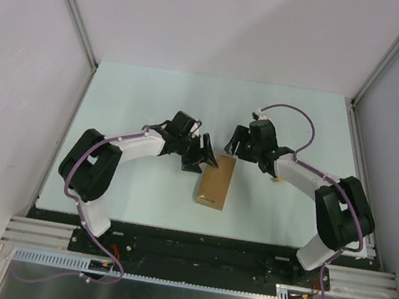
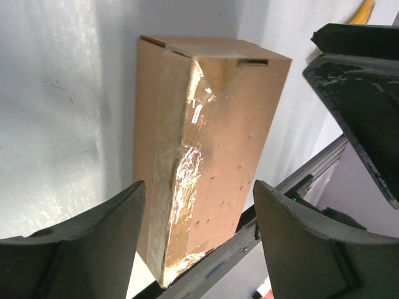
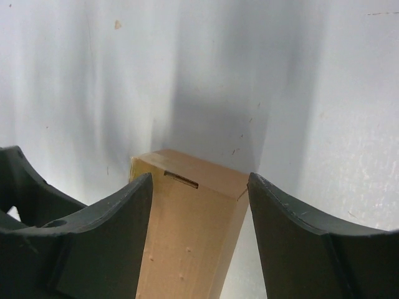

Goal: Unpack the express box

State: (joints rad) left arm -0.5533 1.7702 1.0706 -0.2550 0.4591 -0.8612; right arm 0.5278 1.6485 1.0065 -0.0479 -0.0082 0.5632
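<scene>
The express box (image 1: 215, 184), plain brown cardboard, lies flat on the table (image 1: 147, 96) between the two arms, flap lid closed. Shiny clear tape runs along one long edge of the express box (image 2: 212, 137). My left gripper (image 1: 201, 161) hovers at its far left corner. In the left wrist view the left gripper (image 2: 199, 187) is open, with the box filling the space between its fingers. My right gripper (image 1: 233, 148) is over the far end. In the right wrist view the right gripper (image 3: 199, 177) is open astride the express box (image 3: 193, 237), and table shows beside the right finger (image 3: 293, 237).
A yellow object (image 2: 365, 9) pokes in at the top right of the left wrist view, mostly hidden behind the right gripper (image 2: 358, 93). The box's near end lies close to the black base rail (image 1: 193, 242). Grey walls enclose the table on three sides.
</scene>
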